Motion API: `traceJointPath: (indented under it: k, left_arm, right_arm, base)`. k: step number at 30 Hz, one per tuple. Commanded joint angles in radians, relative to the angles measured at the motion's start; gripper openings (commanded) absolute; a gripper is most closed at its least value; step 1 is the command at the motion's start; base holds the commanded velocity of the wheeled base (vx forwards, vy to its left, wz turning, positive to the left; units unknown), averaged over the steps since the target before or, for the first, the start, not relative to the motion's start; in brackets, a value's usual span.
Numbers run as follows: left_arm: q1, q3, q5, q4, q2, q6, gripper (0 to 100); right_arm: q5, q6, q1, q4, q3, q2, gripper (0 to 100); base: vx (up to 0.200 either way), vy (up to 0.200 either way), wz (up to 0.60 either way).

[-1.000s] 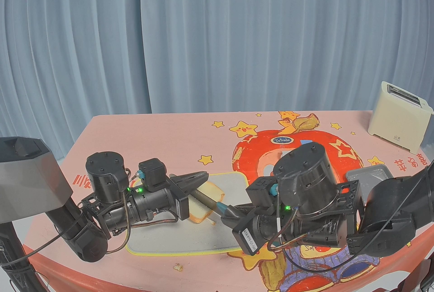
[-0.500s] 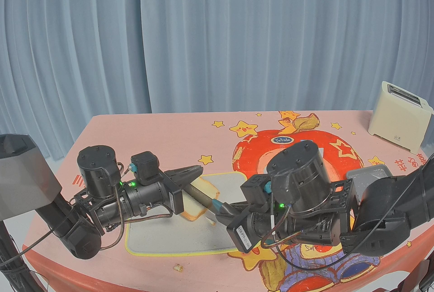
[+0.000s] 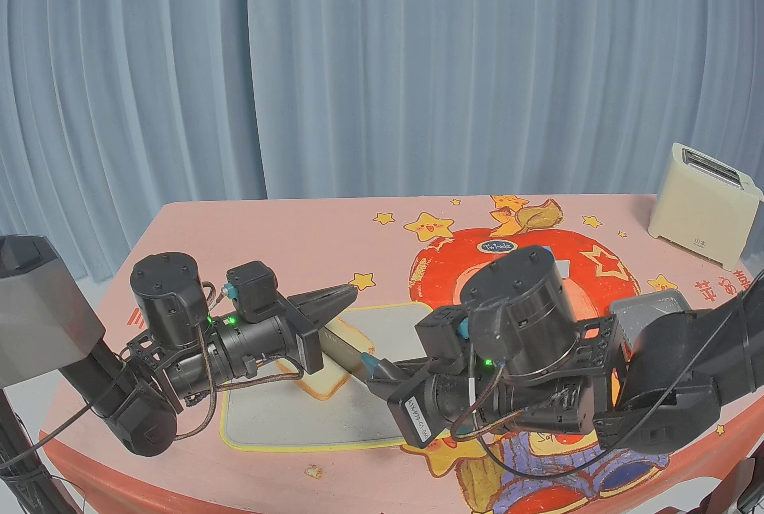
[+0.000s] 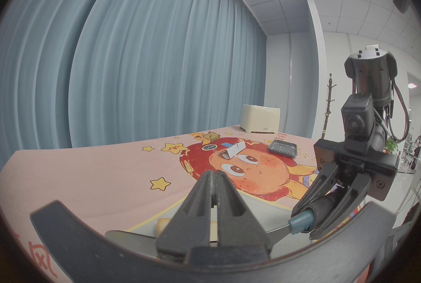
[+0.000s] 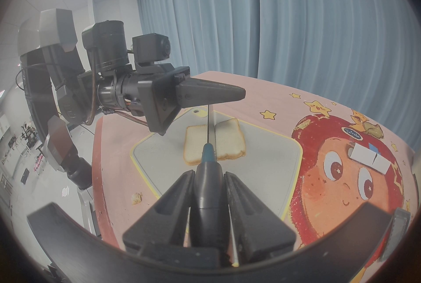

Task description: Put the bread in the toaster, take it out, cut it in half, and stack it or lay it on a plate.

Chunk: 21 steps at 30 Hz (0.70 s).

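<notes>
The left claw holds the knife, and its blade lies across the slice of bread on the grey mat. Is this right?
Not quite. The right claw holds the knife, not the left claw, as the right wrist view shows. Its blade lies across the slice of bread on the grey mat.

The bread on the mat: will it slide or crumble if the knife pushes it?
Probably slides: the bread lies flat on the smooth mat. It looks thin, so likely bends or tears. A crumb nearby suggests flaking.
</notes>
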Motion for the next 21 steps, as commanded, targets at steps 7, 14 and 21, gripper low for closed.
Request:
traceJointPath:
  k: [7,14,21]
  left_arm:
    - [0.001,0.017,0.002,0.003,0.029,0.003,0]
    - [0.001,0.014,0.025,-0.003,0.063,0.003,0]
    - [-0.001,0.008,0.025,-0.003,0.049,0.001,0]
  right_arm:
    - [0.0,0.0,0.003,0.0,0.007,0.009,0]
    - [-0.001,-0.008,0.006,0.0,0.011,0.042,0]
    - [-0.006,-0.006,0.006,0.0,0.008,0.05,0]
  base:
    - [0.0,0.0,0.0]
    - [0.0,0.0,0.0]
    - [0.0,0.0,0.0]
